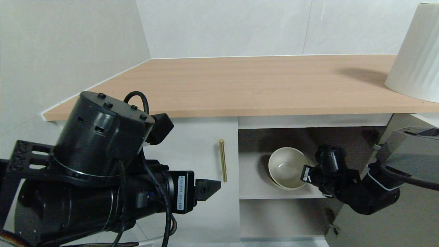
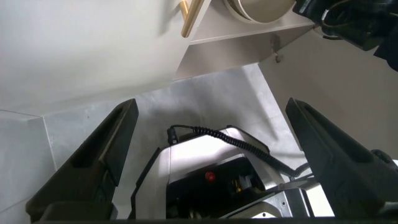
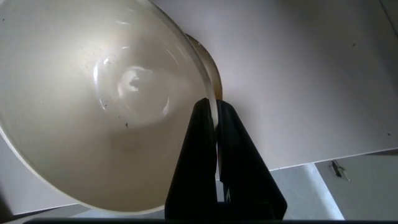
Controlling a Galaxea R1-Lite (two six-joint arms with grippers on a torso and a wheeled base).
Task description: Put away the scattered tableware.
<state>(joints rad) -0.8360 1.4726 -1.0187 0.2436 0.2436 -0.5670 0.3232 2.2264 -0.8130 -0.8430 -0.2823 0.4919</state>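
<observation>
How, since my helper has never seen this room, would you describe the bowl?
Under the wooden counter, the cabinet's right side is open. On its upper shelf is a cream bowl, rim pinched by the right gripper. There is another dish under it.

Cream glossy bowl, tilted — over the open cabinet's shelf

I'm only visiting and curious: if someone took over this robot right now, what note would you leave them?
Right gripper: shut on the rim of the cream bowl, which sits tilted over the upper shelf of the open cabinet.
Left gripper: open, holding nothing, in front of the closed door with the brass handle.
Done: the bowl is inside the cabinet.
Left: probably set it flat, release, draw the arm out, shut the open door.
</observation>
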